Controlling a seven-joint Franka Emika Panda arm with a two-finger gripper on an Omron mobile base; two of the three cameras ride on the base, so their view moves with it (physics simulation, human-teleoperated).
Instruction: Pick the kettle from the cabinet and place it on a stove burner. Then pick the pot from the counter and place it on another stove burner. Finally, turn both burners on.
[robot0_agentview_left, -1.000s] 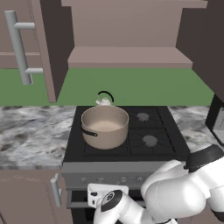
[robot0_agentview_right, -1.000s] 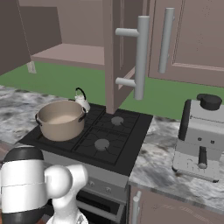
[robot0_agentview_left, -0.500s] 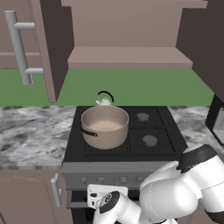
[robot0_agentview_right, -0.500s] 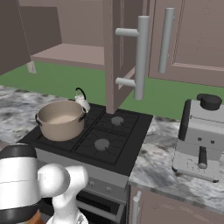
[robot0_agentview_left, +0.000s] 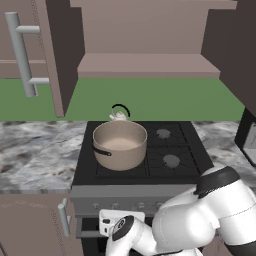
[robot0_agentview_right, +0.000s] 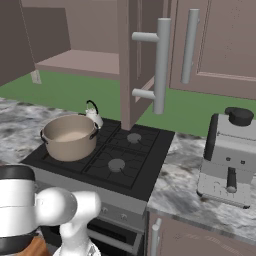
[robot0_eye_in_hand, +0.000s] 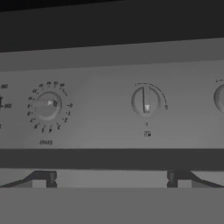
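Left base view: pot sits on the front-left burner of the black cooktop, covering it. Kettle stands just behind the pot on the rear-left burner. Wall cabinet open, shelf bare. Marbled counter runs on both sides of the cooktop. Arm folded low in front of the stove, hand down by the control panel.

Right base view: pot and kettle on the two left burners, kettle behind. Coffee machine on the counter right of the cooktop.

Hand view: gripper faces the stove's control panel, fingers spread wide apart and holding nothing. Middle knob straight ahead, left knob beside it.
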